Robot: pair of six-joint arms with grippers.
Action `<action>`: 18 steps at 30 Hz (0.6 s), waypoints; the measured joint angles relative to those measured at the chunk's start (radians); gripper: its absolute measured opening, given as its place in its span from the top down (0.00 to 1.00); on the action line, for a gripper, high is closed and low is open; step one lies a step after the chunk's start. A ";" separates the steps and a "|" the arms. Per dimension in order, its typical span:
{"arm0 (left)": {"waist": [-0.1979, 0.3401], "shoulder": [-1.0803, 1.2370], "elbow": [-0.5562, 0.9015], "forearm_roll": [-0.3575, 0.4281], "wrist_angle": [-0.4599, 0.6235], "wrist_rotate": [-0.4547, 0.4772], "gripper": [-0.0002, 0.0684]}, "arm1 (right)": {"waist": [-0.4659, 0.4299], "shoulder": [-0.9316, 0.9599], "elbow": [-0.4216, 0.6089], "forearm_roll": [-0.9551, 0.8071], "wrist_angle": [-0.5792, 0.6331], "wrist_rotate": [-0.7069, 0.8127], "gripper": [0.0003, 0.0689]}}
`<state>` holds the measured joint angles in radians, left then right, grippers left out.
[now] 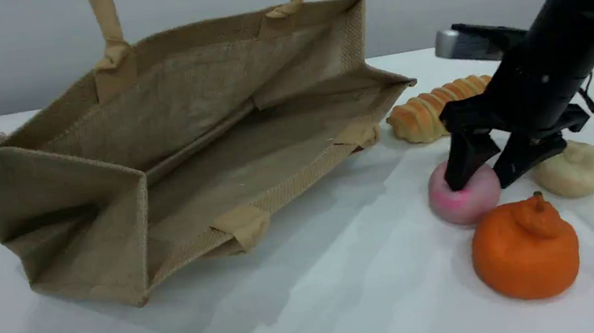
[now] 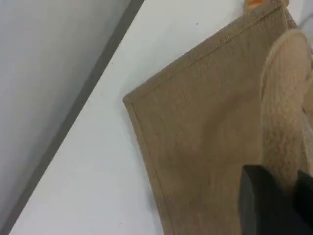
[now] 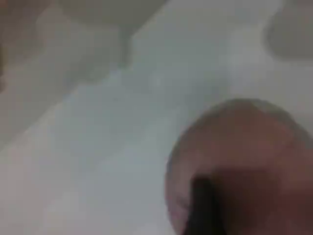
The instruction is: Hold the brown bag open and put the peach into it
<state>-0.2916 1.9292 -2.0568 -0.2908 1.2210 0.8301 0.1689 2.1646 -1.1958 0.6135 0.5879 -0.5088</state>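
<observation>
Black and angled steeply down from the upper right, the right arm plants its right gripper [image 1: 484, 169] over the peach [image 1: 464, 193], one finger pressed on the fruit's left top, the other down its right side; the jaws bracket the peach but have not yet closed on it where it sits on the white table [image 1: 343, 294]. The left gripper [image 2: 274, 205] is clenched on a beige rope handle [image 2: 286, 112] of the brown bag [image 1: 173, 146], whose mouth gapes toward the camera, the bag lying on its side left of centre. Bare tabletop separates the bag's rim from the peach. Close around the peach crowd an orange fruit [image 1: 525, 247] just in front, a cream bun [image 1: 570, 170] to its right and a ridged golden pastry [image 1: 434, 108] behind. A grey wall backs the table.
</observation>
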 joint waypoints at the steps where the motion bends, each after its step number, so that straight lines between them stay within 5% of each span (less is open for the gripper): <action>1: 0.000 0.000 0.000 0.000 0.000 0.000 0.87 | 0.010 0.000 0.000 0.000 -0.003 0.000 0.38; 6: 0.000 0.000 0.000 0.000 0.000 0.000 0.87 | 0.058 0.000 0.000 -0.007 -0.016 0.001 0.44; 14: 0.000 0.000 0.000 0.000 0.000 0.000 0.87 | 0.062 -0.002 0.000 -0.009 -0.003 0.003 0.89; 18: 0.000 0.000 0.000 0.000 0.000 0.000 0.87 | 0.060 -0.024 0.000 -0.030 0.002 0.004 0.96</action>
<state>-0.2916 1.9292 -2.0568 -0.2908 1.2210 0.8301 0.2293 2.1403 -1.1958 0.5831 0.5895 -0.5046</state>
